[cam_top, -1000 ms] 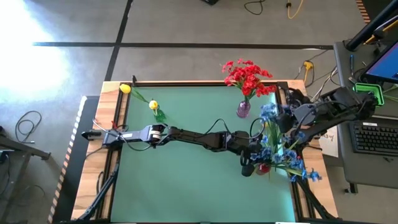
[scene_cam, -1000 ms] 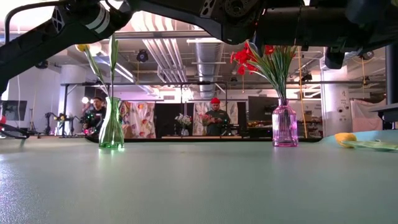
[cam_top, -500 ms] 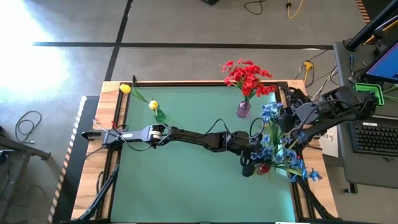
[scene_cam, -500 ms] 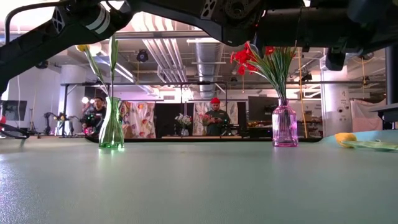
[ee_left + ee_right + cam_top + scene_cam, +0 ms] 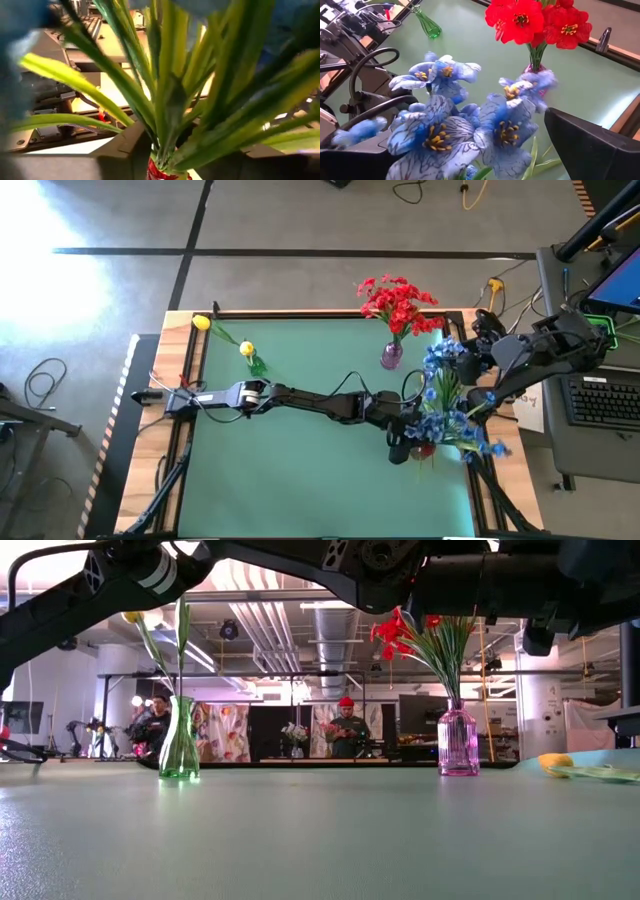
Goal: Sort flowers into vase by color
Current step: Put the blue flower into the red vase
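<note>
Flowers, blue, bound with a red wrap, are up in the air near the counter's right edge; my left gripper (grip unclear) steadies them, right gripper spread wide beside the blooms.

From where I stand, only some partial lettering and no label, brand, number or sign can be read on anything here. The bright screen beside the table shows nothing legible; the white sheet of paper at its edge shows partly legible letters.
</note>
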Controlling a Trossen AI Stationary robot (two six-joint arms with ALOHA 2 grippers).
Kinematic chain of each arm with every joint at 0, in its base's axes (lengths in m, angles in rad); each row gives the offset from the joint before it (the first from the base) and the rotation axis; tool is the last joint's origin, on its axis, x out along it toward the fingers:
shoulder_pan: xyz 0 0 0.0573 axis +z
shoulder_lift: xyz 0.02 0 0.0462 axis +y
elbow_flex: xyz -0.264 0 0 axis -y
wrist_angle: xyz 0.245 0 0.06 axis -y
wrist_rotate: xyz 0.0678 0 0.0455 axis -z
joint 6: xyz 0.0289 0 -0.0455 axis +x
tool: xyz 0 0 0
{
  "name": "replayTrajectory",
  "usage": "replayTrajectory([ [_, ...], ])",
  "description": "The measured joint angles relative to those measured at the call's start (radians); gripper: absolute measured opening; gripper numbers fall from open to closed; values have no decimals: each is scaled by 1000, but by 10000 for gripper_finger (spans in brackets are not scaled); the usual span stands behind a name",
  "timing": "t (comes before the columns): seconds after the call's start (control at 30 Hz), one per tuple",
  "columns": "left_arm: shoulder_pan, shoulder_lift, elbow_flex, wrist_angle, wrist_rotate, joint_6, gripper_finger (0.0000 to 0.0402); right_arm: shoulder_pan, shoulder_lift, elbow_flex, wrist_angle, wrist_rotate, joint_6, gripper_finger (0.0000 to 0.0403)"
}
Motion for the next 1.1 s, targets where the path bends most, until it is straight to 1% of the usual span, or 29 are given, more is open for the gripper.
replayTrajectory([
  [0.2, -2, -1, 0, -5, 14, 11, 190, 0, 6, 0, 2, 0, -5, 364],
  [0.33, -1, -2, 0, -6, 75, 11, 211, 0, 7, 0, 2, 1, -8, 364],
  [0.47, -2, -3, 0, -10, 85, 10, 228, 0, 7, 0, 2, 1, -8, 364],
  [0.63, -2, -3, 0, -15, 85, 7, 241, 0, 7, 0, 3, 1, -8, 364],
  [0.9, -2, -14, 2, -103, 85, 12, 264, 0, 7, 0, 4, 4, -10, 364],
  [1.1, -1, -17, 2, -125, 86, 18, 276, 0, 7, 0, 7, 4, -15, 364],
])
